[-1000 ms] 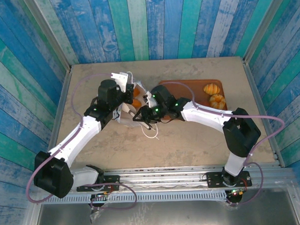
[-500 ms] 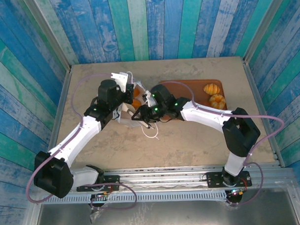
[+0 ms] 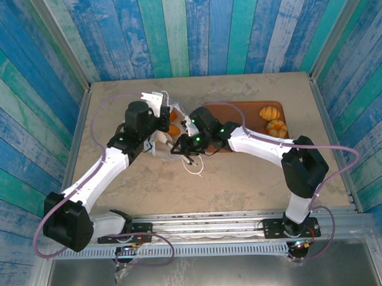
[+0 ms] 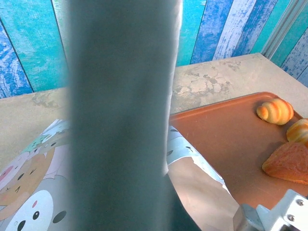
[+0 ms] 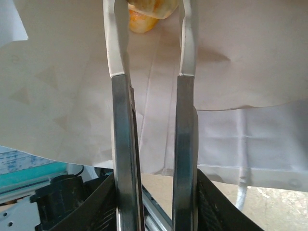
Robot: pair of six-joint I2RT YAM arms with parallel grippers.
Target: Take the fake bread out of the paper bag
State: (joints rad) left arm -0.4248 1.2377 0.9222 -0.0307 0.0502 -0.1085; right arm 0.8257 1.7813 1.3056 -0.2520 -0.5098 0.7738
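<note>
The roll could slip. It looks smooth and shiny, and the right pincer has only its tips on it, one finger on each side, and both seem to touch it. A quick pull may pop it loose, so it drops deeper into the paper bag. The fingers could also pinch the thin paper together with the roll. Then the bag might come along or tear. The left pincer is closed at the bag's mouth. I cannot tell for sure if it has paper in it. If it lets go, the bag may slide. The cord loop lies near the right arm and could snag.

The roll is small, round and yellow-orange, like plastic. It sits inside the bag. The bag lies near the back edge of the counter, left of the middle, just beside the brown tray. Three pieces of bread lie at the tray's right end.
</note>
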